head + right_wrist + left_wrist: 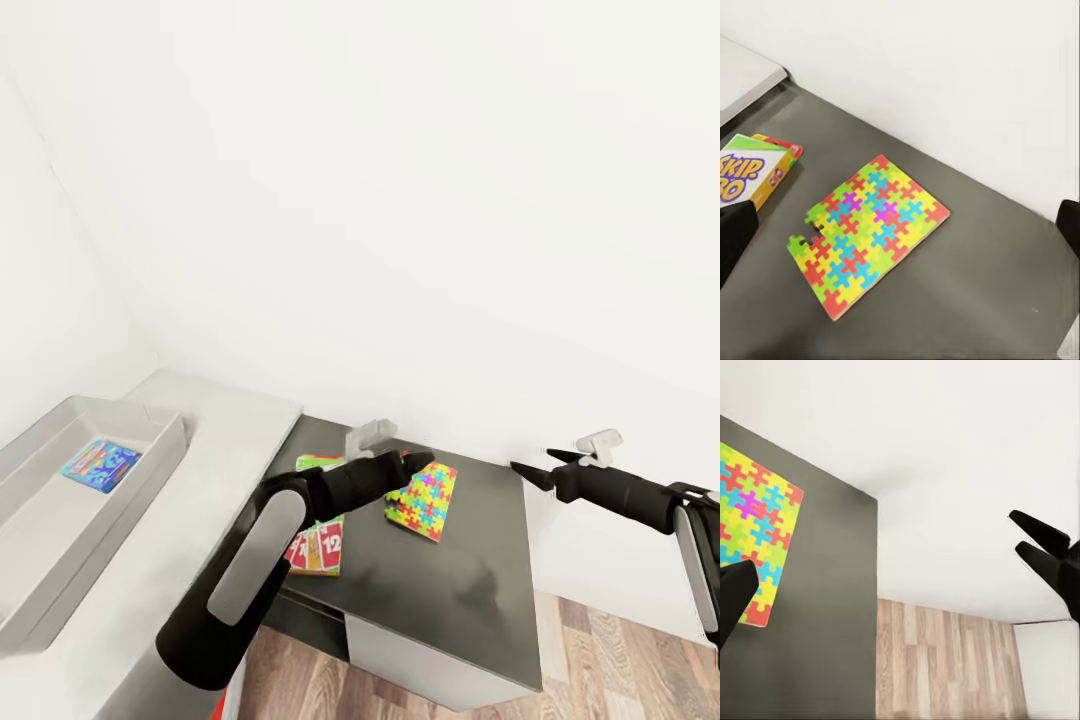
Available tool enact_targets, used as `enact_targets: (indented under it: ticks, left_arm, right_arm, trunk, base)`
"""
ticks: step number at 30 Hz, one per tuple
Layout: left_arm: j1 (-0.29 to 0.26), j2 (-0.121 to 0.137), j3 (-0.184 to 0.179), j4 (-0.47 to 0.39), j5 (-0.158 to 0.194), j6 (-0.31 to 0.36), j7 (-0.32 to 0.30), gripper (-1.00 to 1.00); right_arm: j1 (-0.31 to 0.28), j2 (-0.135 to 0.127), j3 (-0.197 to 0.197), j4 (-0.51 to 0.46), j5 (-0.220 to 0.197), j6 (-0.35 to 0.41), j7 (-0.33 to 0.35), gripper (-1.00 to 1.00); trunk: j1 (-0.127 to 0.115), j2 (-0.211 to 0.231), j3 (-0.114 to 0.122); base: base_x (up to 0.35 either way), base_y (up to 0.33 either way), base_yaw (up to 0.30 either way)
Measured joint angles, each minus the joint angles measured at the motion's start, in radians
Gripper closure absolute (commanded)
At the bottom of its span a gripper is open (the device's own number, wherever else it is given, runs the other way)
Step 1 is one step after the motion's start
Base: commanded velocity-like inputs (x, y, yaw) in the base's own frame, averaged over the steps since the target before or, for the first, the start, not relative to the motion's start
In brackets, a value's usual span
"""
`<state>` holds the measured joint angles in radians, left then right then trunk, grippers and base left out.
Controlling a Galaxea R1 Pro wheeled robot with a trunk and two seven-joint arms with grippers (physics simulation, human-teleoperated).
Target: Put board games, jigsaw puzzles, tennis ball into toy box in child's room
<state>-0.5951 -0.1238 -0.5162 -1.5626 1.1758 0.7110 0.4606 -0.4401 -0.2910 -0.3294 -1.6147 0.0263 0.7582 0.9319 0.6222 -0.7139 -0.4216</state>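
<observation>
Puzzle [423, 500] lies flat on the dark desk [470, 600], near the white wall [400, 200]; the right wrist view shows one corner with pieces missing. Just beside it, SKIP-BO [318, 540] lies flat with a red-edged box under it, partly hidden by the left arm. Tray [60, 540] sits on the light desk [220, 430] and holds the blue game [100, 466]. Left gripper [418, 462] hovers over the puzzle's far edge, its jaws set wide in the left wrist view. Right gripper [530, 468] hangs past the dark desk's far corner, apart from everything; its wrist view shows both fingers wide at the picture's edges. Wood floor [620, 650] runs below.
</observation>
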Motion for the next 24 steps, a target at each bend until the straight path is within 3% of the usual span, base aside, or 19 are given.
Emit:
enact_targets:
  ticks: [7,19,24]
  left_arm:
    - [0.05,-0.003,-0.013,-0.02,0.021,0.0,-0.002,-1.0]
    - [0.078,0.001,-0.042,-0.022,0.026,-0.001,-0.006,-1.0]
    - [0.091,0.005,-0.044,-0.016,0.025,-0.002,0.0,-1.0]
  right_arm:
    - [0.003,-0.011,-0.04,0.0,0.0,0.0,0.0,-1.0]
    - [0.003,-0.012,-0.047,0.0,0.0,0.001,-0.001,-1.0]
    - [0.004,-0.011,-0.042,0.0,0.0,0.0,-0.001,-1.0]
  trunk:
    - [0.0,0.0,0.011]
    - [0.0,0.0,0.03]
    - [-0.019,0.035,0.054]
  base:
    - [0.0,0.0,-0.129]
    - [0.0,0.0,-0.136]
    - [0.0,0.0,-0.133]
